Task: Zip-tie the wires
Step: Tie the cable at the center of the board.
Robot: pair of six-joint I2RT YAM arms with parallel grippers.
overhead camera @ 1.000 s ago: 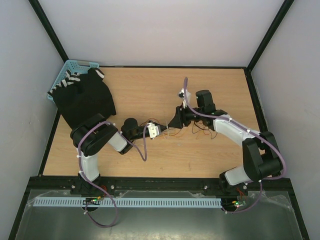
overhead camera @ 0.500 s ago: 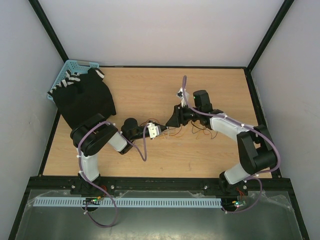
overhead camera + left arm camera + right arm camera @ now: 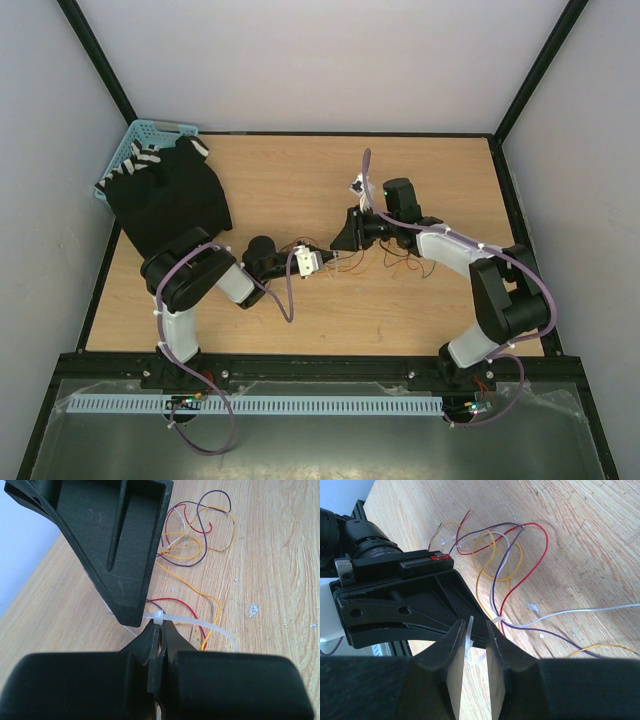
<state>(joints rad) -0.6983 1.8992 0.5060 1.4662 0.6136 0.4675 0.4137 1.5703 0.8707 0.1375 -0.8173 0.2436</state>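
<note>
Nearly level zip tie (image 3: 185,618) (crosswise before left claw (image 3: 159,630))

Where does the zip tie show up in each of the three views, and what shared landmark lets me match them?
Left wrist: the zip tie runs across lower centre, its head pinched in the left gripper.
Right wrist: a white upright strip at lower centre, between the fingers of the right gripper.
Top external: too small to make out where the two arms meet.
Shared landmark: the wires, looping just beyond it.
</note>
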